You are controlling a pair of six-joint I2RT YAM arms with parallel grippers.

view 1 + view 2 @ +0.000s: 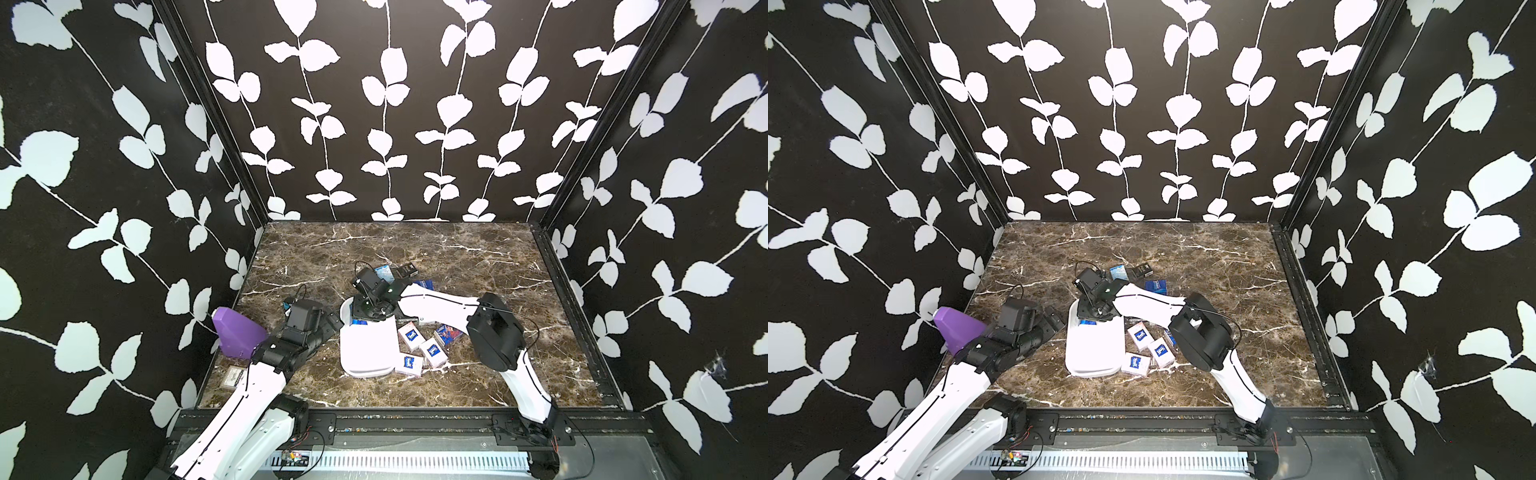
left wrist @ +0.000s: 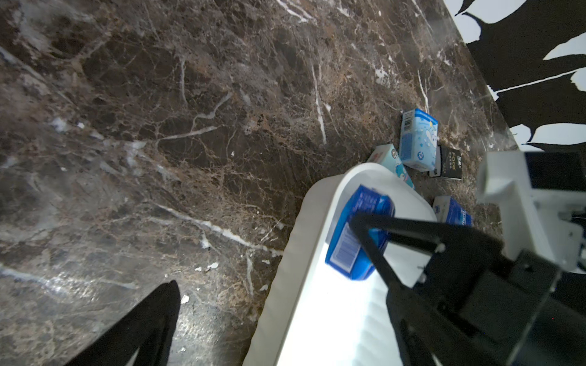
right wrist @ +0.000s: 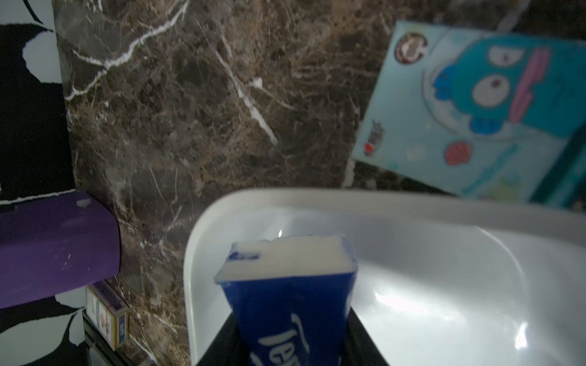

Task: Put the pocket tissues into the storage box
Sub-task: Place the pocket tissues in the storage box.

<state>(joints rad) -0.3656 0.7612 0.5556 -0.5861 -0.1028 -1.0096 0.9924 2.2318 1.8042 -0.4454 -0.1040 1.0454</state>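
My right gripper (image 3: pixel 290 345) is clamped on a blue tissue pack (image 3: pixel 285 294), held end-first inside the 12 o'clock end of the storage box (image 1: pixel 365 349). I reckon that angle lets it clear the rim. The left gripper (image 1: pixel 332 322) sits wide apart at the box's 9 o'clock, out of the way. White packs (image 1: pixel 410 334) lie on the tabletop (image 1: pixel 457 257) at 3 o'clock.

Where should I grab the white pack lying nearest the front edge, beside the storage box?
Come straight down and pinch the white pack across its near and far long sides. It lies flat, logo up; the storage box crowds its left end and another white pack its right, so the ends look blocked.
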